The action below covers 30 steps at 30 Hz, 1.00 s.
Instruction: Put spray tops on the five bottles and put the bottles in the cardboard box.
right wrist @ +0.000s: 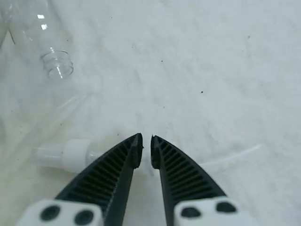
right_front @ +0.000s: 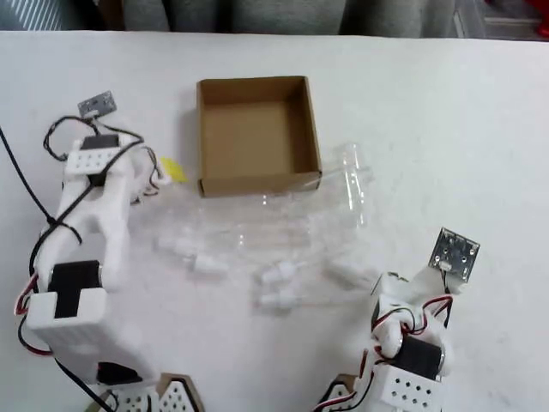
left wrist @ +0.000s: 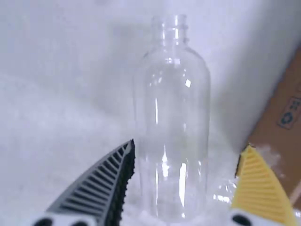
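1. Left gripper [left wrist: 188, 148]: we find the jaws set wide apart. The dark finger [left wrist: 108, 183] and the yellow finger [left wrist: 256, 183] stand on either side of a clear bottle [left wrist: 171, 94], and neither is pressed against it. The bottle lies on the table with its open threaded neck pointing away from the gripper.
2. In the high view, this gripper sits just beside the left wall of the cardboard box [right_front: 257, 183], near the front corner.
3. Right gripper [right wrist: 146, 150]: we record the fingers drawn almost together, with a narrow slit between the tips and nothing in it. We cannot tell whether the tips touch the white table [right_front: 446, 103].
4. A loose spray top [right wrist: 70, 153] lies on its side near that gripper. Farther off is the open neck of a second bottle [right wrist: 56, 63].
5. The right arm stands well apart from the box, on the arms' side and past the right front corner.
6. The box stands upright and open, with its brown floor in plain view.
7. Between the box's front wall and the arms we note several white spray tops [right_front: 279, 275] lying loose among clear bottles [right_front: 352, 176]. One bottle lies just beside the right front corner.
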Tool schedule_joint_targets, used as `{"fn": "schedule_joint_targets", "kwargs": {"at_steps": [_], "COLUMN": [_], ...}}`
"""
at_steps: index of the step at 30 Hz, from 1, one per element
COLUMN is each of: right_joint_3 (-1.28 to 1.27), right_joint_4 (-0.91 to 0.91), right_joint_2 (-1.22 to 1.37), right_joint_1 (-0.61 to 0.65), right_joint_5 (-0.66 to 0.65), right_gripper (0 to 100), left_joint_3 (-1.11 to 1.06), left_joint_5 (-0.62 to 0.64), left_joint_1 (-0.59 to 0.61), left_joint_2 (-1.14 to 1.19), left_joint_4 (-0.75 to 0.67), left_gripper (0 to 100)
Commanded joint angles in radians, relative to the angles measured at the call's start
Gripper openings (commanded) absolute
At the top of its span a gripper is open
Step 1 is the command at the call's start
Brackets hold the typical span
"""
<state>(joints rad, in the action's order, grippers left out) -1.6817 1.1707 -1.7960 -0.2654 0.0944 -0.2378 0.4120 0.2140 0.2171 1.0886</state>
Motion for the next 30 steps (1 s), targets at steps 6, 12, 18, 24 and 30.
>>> {"fn": "schedule_joint_targets", "kwargs": {"at_steps": [6, 12, 18, 24, 30], "right_joint_3": [-0.009, -0.009, -0.009, -0.009, -0.009], "right_joint_4": [0.005, 0.005, 0.005, 0.005, 0.005], "right_joint_2": [-0.004, -0.004, -0.004, -0.004, -0.004], "right_joint_1": [-0.008, -0.008, -0.008, -0.008, -0.004], "right_joint_5": [-0.002, -0.002, -0.002, -0.002, -0.002], "right_gripper": [1.7, 1.7, 1.7, 1.7, 1.7], "left_joint_3": [0.204, 0.204, 0.212, 0.381, 0.592], "left_joint_5": [0.164, 0.265, 0.249, 0.236, 0.236], "left_joint_1": [0.076, 0.093, 0.062, 0.053, 0.053], "left_joint_2": [-0.005, -0.002, 0.027, 0.217, 0.375], "left_joint_4": [0.236, 0.149, 0.115, 0.178, 0.287], "left_gripper": [34, 34, 34, 34, 34]}}
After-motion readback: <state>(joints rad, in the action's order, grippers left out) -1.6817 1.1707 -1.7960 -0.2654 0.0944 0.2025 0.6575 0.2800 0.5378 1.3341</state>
